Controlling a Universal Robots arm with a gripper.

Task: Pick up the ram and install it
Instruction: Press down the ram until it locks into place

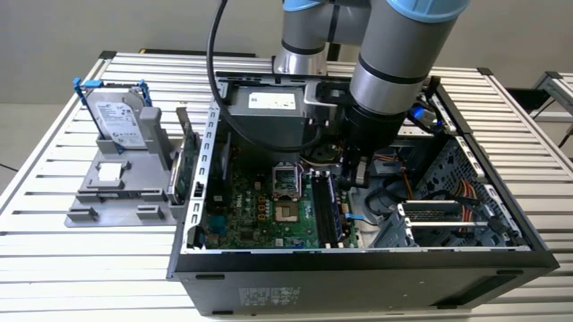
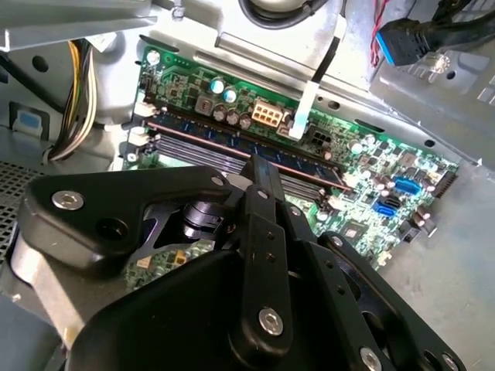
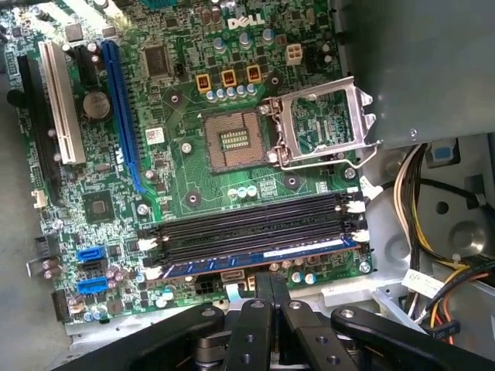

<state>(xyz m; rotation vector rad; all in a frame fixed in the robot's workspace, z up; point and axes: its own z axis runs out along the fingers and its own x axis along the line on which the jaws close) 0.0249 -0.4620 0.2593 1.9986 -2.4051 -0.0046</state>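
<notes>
Long dark blue ram stick (image 3: 255, 257) already sitting in the outermost of the black memory slots (image 3: 251, 228) on the green motherboard (image 3: 186, 154), lying flat along its slot in both wrist views. Black two-finger gripper (image 3: 270, 283) parked right above the stick's edge, fingers pressed together with nothing between them. Can't tell if touching the ram or just over it. Open black computer case (image 1: 358, 268) on the slatted metal table (image 1: 54, 255).
</notes>
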